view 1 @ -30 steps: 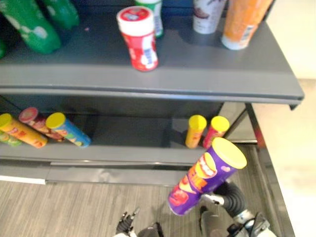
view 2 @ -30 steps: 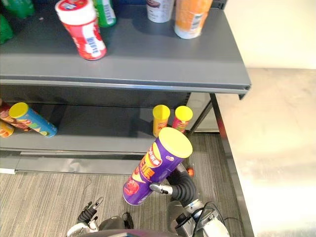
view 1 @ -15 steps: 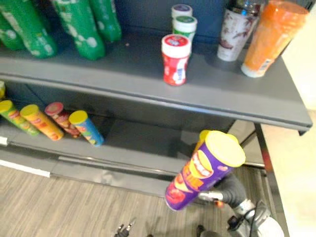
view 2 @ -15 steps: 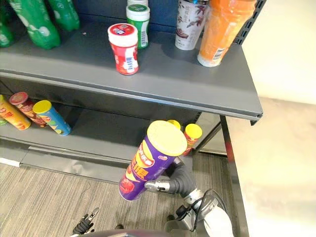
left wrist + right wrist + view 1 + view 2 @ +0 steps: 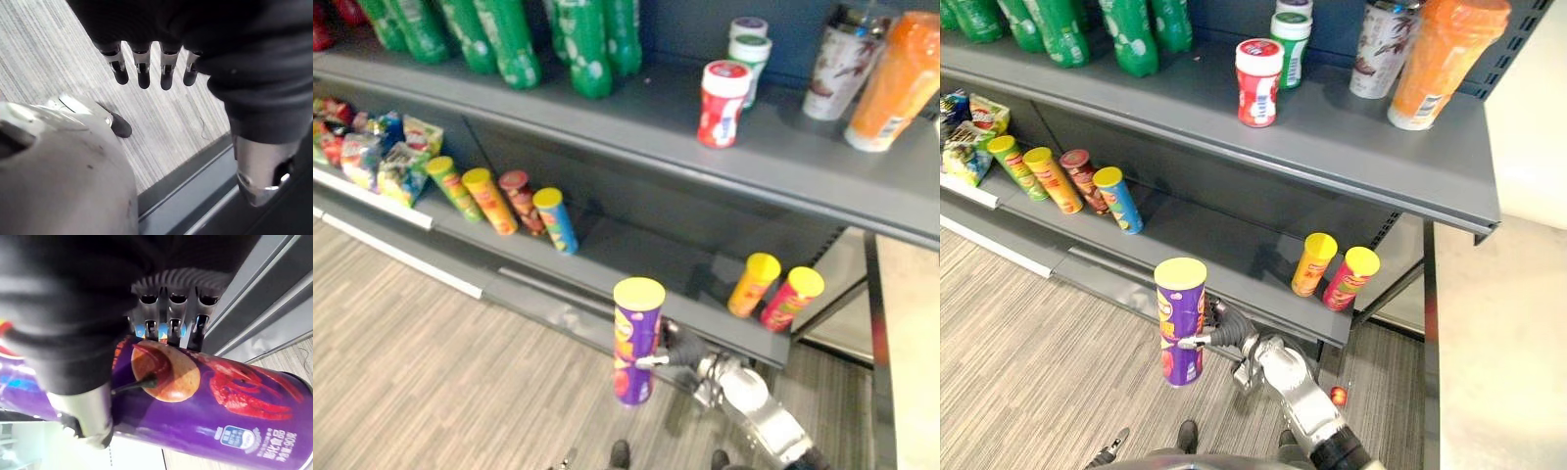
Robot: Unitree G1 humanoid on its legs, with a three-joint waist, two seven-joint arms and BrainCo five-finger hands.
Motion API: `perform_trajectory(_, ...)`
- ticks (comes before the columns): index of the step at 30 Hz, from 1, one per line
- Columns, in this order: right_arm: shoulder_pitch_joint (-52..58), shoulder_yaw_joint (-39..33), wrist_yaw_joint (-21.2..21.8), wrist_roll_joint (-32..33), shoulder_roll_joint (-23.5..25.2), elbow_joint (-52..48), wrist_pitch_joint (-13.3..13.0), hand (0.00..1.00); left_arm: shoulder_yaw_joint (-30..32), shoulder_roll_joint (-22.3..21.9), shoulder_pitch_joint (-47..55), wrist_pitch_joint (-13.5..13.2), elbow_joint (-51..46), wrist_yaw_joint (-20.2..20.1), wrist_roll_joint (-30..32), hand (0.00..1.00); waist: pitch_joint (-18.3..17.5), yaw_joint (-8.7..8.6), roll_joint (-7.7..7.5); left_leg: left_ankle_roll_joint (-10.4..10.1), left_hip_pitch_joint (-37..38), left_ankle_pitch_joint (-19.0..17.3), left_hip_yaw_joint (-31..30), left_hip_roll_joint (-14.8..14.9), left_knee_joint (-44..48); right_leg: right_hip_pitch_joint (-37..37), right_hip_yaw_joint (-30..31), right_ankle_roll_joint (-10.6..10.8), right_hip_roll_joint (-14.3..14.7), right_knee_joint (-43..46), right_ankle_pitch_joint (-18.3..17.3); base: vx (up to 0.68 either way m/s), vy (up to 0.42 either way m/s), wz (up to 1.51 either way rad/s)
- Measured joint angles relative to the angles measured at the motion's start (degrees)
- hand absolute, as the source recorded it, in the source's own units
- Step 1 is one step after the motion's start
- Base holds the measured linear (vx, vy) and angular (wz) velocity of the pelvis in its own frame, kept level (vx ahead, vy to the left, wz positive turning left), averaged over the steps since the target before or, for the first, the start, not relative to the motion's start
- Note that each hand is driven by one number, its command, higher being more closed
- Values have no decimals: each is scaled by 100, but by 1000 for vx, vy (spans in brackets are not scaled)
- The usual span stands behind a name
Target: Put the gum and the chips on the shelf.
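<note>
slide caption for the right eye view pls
Right hand holds an upright yellow-lidded purple chips can before the grey metal shelf.

The left hand point(image 5: 156, 29) has silver, dark-tipped fingers point(image 5: 143, 72) and a dark cover point(image 5: 254, 73).

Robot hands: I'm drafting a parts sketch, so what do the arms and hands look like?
The left robot hand and right robot hand have slim silver fingers with dark rounded tips, and a dark ribbed cover over the back and wrist. The right arm is silver-grey and rounded.
</note>
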Motion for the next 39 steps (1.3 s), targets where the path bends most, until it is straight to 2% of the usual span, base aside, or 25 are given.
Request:
perform_trajectory(4,-512,55,-83,7,154,513,11,100,43,0,14,2,-5,30,0,0,82,109,57,-56,-157,131,-108,38,-59,-174,-68,-12,52,85,-4,-77,-28,11)
perform_trajectory(8,-1516,-117,-350,322,402,1499,47,100,36,-26,-188,-2,-207,68,-211,0,438,211,118,-93,-460,207,-215,49,56,-485,-97,-27,90,279,20,-66,-21,6)
perform_trajectory(11,-2034,-736,-808,430,455,1733,65,100,-92,-100,-261,-13,-530,82,-324,0,629,406,192,-104,-744,312,-214,78,45,-875,-70,-45,89,493,30,-39,-21,-2)
perform_trajectory(17,-2676,-1673,-1435,440,485,1682,65,100,-349,-187,-300,-10,-600,72,-454,0,773,456,293,-88,-852,333,-143,81,62,-1119,10,-97,84,704,-5,17,-9,-7)
perform_trajectory(18,-2784,-1836,-1641,296,519,1613,61,100,-376,-214,-303,-10,-704,75,-455,0,820,491,299,-92,-868,330,-47,91,66,-1223,96,-112,96,787,-17,11,-20,-20)
perform_trajectory(23,-2822,-2070,-2146,-198,680,1313,24,100,-467,-302,-371,-17,-948,85,-621,0,976,493,416,-112,-980,315,0,98,133,-1444,133,-177,95,1017,-91,-3,-26,-8)
perform_trajectory(26,-2829,-2075,-2420,-510,729,1164,12,100,-595,-399,-439,-28,-1051,103,-744,0,1018,596,473,-136,-1105,305,-3,99,175,-1659,128,-220,85,1264,-192,-14,-46,3)
perform_trajectory(28,-2834,-2071,-2586,-849,871,1067,7,100,-756,-412,-453,-36,-1147,135,-892,0,1072,611,505,-157,-1167,300,-16,95,206,-1770,108,-225,66,1438,-277,-23,-58,8)
perform_trajectory(30,-2840,-2035,-2807,-1511,1110,866,-6,100,-968,-448,-556,-118,-1204,178,-908,0,1181,661,559,-187,-1256,296,-10,85,249,-1931,110,-245,45,1646,-360,-40,-67,2)
perform_trajectory(33,-2898,-2012,-2991,-2003,1299,773,-35,100,-1126,-462,-653,-182,-1359,216,-1015,0,1280,731,641,-232,-1418,331,-16,81,256,-2157,110,-258,35,1794,-390,-43,-54,2)
perform_trajectory(34,-2983,-2010,-3093,-2222,1346,814,-44,100,-1209,-491,-659,-273,-1458,236,-1073,0,1313,745,676,-248,-1540,354,-38,66,267,-2305,104,-254,18,1883,-408,-41,-37,8)
perform_trajectory(36,-3310,-2031,-3272,-2279,1349,1048,-120,100,-1336,-502,-808,-385,-1463,319,-1123,0,1441,774,751,-256,-1759,397,-55,48,287,-2558,85,-255,-10,1995,-426,-57,-45,9)
perform_trajectory(39,-3658,-2066,-3482,-2278,1345,1327,-126,100,-1441,-513,-954,-441,-1465,433,-1181,0,1509,803,780,-292,-2000,465,-62,47,289,-2825,72,-257,-18,2086,-424,-31,-37,5)
